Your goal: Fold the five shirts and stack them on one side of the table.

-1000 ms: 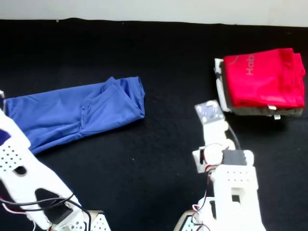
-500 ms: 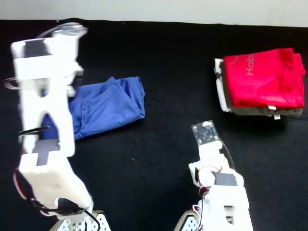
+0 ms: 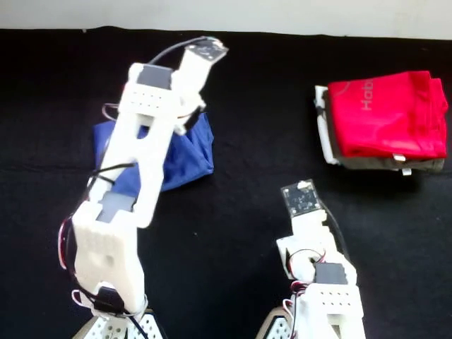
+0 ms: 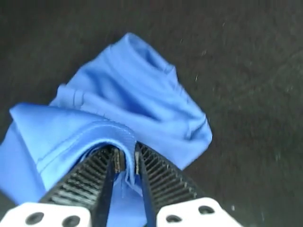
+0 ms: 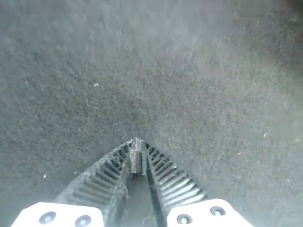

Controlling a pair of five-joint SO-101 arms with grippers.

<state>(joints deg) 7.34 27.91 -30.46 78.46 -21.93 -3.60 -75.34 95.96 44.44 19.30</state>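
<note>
Currently left hand (image 4: 125, 155) clamps blue shirt (image 4: 142, 94) edge.

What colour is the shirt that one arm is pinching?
Plain blue; the shirt shows best in the left wrist view.

My left arm (image 3: 145, 159) covers most of blue shirt (image 3: 189, 152). Lower shirts (image 3: 385, 164) under red shirt (image 3: 385, 113) barely show; count unclear.

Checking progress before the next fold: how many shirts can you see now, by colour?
Blue shirt: 1, gripped in the left hand
Red shirt: 1, on top of the others
Grey shirt: 1, edge showing under the red
White shirt: 1, edge showing under the red
Total: 4 in sight; whether another lies hidden beneath, I cannot tell.
</note>
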